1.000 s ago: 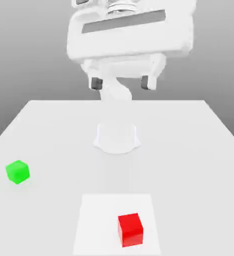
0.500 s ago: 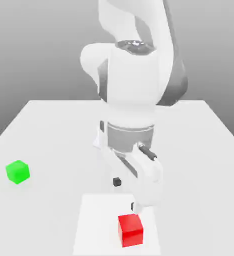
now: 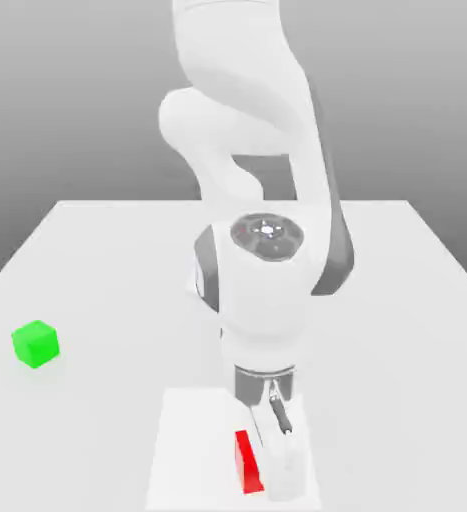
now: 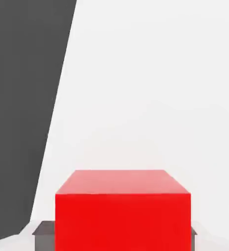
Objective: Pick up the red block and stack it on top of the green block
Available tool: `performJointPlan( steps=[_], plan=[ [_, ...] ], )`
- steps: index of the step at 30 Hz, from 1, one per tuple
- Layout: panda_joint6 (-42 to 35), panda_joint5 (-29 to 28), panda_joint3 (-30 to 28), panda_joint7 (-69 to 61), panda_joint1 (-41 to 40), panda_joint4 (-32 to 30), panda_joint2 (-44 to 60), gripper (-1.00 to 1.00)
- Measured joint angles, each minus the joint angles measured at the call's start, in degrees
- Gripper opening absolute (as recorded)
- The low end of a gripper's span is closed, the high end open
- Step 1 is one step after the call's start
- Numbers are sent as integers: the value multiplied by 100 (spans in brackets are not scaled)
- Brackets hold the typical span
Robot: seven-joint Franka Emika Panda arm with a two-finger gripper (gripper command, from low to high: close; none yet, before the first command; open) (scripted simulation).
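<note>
The red block (image 3: 244, 462) rests on the table near its front edge, mostly covered by my hand in the exterior view. My gripper (image 3: 269, 478) is down over it. In the hand view the red block (image 4: 122, 211) sits between dark finger pads (image 4: 40, 229) that press against its two sides, so the gripper is shut on it. The green block (image 3: 35, 343) sits alone on the table at the exterior view's left, well away from the gripper.
A lighter square patch (image 3: 187, 450) marks the white table (image 3: 97, 260) under the red block. The arm's base (image 3: 205, 285) and body rise mid-table behind the hand. The table's front edge lies close to the red block.
The arm swung down from high above the table to the red block. Its fingers, spread wide before, have closed on the block's sides. Neither block has moved.
</note>
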Motion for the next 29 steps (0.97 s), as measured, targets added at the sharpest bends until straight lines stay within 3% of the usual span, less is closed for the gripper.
performJointPlan(
  steps=[5, 19, 26, 27, 29],
  plan=[
    [-695, 628, 229, -506, -315, -196, -914, -100],
    [-994, 990, -1767, -1754, -3684, -1329, -2389, -100],
    [42, 1464, -1907, -2207, -3947, -1414, -1437, -100],
    [175, 1532, -1901, -2256, -3936, -1408, -1294, 100],
    [176, 1532, -1901, -2256, -3936, -1408, -1294, 100]
  ],
)
